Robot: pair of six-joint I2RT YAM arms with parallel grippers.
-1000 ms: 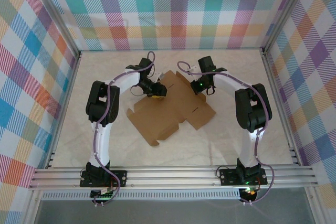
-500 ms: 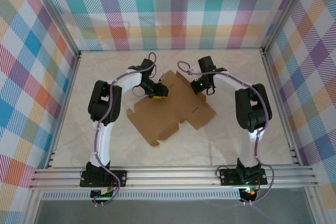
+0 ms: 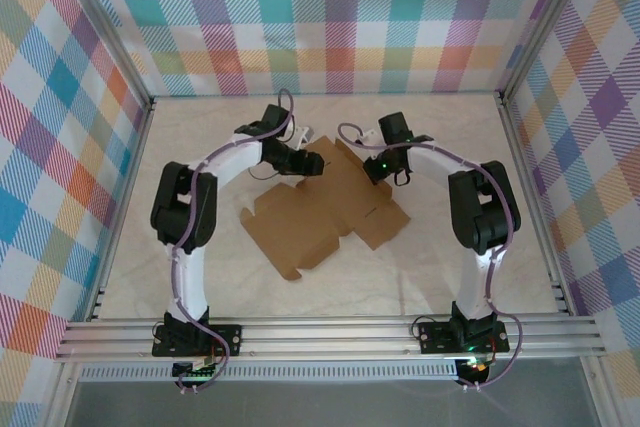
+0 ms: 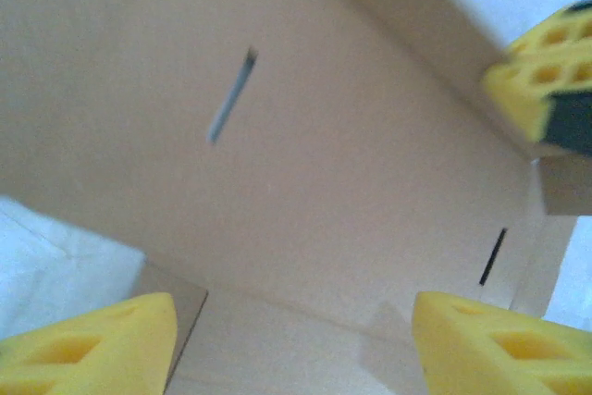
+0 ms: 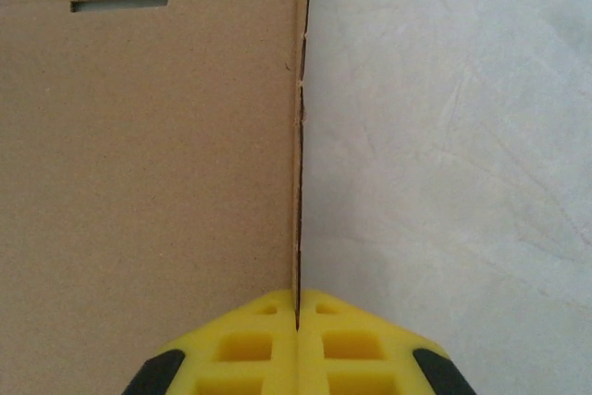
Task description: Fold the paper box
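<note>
- Bright, even and diffuse from above in the overhead view; sharp edge to edge, no glare off the pale bench (image 3: 400,277).
- Faint soft shadows only, beside the paper box (image 3: 310,217).
- Left wrist: smeared by motion, left fingers (image 4: 92,349) fuzzy, slot beyond them streaked.
- Right wrist: crisp ahead of the right fingers (image 5: 245,349), cardboard grain clear, thin dark shadow along the sheet edge.

The paper box (image 3: 322,205) is a plain brown, unmarked die-cut cardboard sheet, still unfolded. It lies flat on the pale table (image 3: 450,267) near the middle and is turned diagonally, with one corner pointing near and flaps and tabs spread to the left and right. Narrow slots (image 4: 230,96) are cut through its panels. Its far flap looks slightly raised, though that is hard to tell.
</note>
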